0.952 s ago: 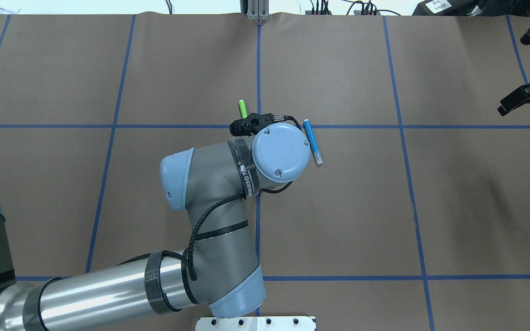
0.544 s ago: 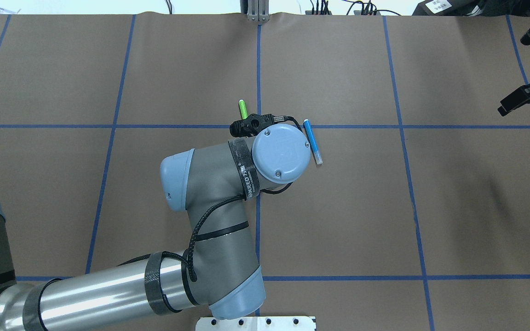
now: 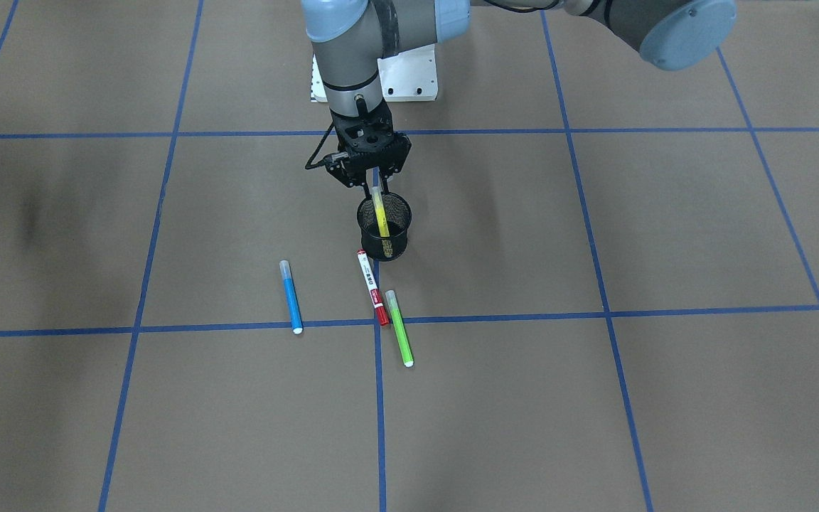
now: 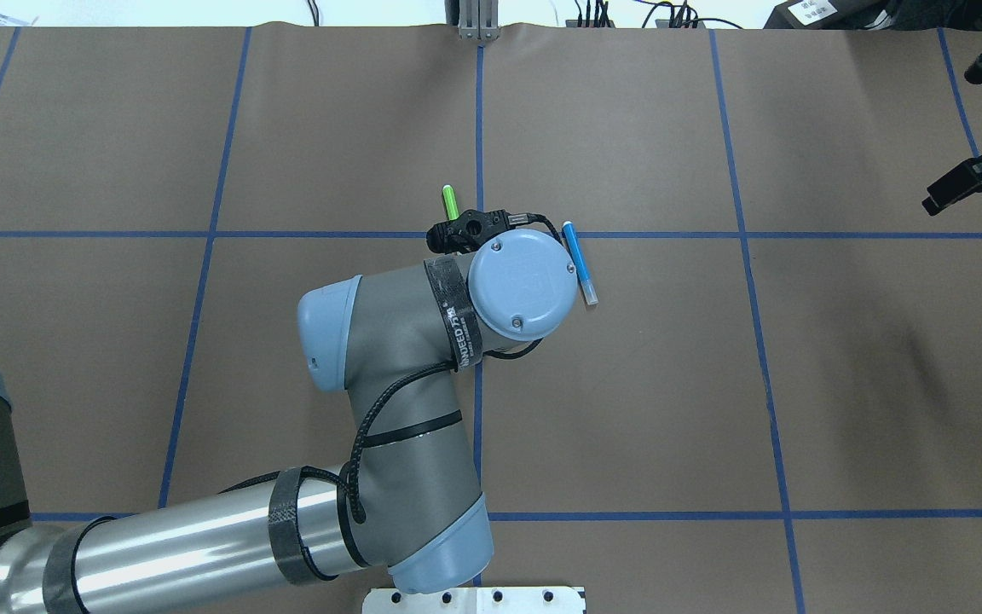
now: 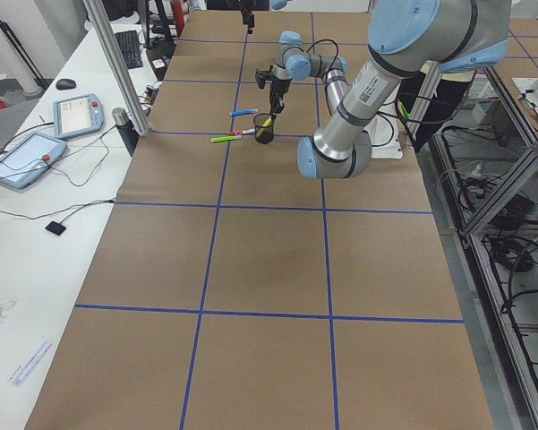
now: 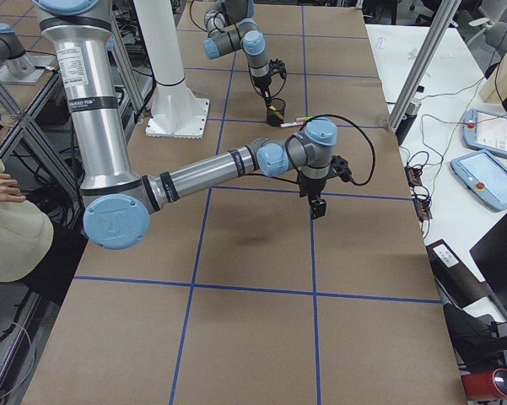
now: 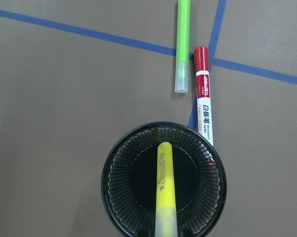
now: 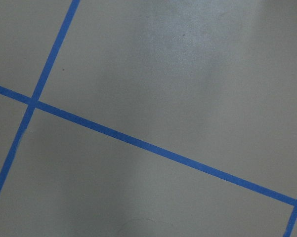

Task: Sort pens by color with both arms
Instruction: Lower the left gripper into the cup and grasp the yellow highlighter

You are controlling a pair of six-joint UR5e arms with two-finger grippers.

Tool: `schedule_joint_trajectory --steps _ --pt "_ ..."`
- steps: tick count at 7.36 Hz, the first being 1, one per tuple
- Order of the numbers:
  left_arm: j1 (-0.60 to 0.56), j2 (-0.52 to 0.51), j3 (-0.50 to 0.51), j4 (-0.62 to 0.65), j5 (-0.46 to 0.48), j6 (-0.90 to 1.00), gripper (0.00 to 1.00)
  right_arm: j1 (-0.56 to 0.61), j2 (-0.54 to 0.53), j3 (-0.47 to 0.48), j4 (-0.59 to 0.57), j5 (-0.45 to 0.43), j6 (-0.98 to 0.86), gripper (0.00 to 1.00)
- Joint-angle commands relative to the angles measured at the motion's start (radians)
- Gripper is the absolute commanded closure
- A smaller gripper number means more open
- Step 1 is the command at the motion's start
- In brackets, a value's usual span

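Over the last second almost nothing has moved in the overhead view: my left wrist has only crept a shade across the brown paper-covered table [image 3: 594,398] with its blue tape grid, so I judge the reach is over and I am closing for the grip. My left pincer [image 3: 372,186] hangs straight above the round black mesh cup [image 3: 400,215], and its two fingers are still closing around the capped upper end of the slim yellow marker pen [image 3: 382,219]. That pen slants down inside the cup, with its lower end at or near the bottom. From my wrist camera it crosses the cup's mouth. The white-bodied marker pen with red ends [image 3: 370,283] lies flat on the table, one end touching the cup's outer wall. The bright green marker pen [image 3: 399,328] lies just beside that one, and the blue marker pen [image 3: 291,297] rests well apart toward my right side; the green and blue pens lie where they lay a second ago. My right pincer [image 4: 964,183] waits far out at the table's edge over bare paper, and I cannot tell whether its fingers are apart or together. So one pen is all but gripped, and three pens already lie on the table.
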Motion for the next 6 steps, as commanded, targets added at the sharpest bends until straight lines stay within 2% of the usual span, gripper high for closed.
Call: schedule_joint_trajectory --steps 1,2,3,6 --pt "0.000 0.001 -0.001 0.001 0.001 -0.003 0.81 0.000 0.001 0.000 0.000 0.000 0.000 0.00" --pt "0.000 0.003 -0.005 0.001 0.001 -0.003 0.92 0.000 0.001 0.000 0.002 0.000 0.000 0.00" --pt "0.000 0.003 -0.011 0.003 0.001 -0.002 0.98 0.000 0.000 0.000 0.002 0.000 0.000 0.00" --pt "-0.006 0.012 -0.103 0.055 -0.008 0.052 1.00 0.000 0.001 -0.002 0.002 -0.003 0.000 0.00"
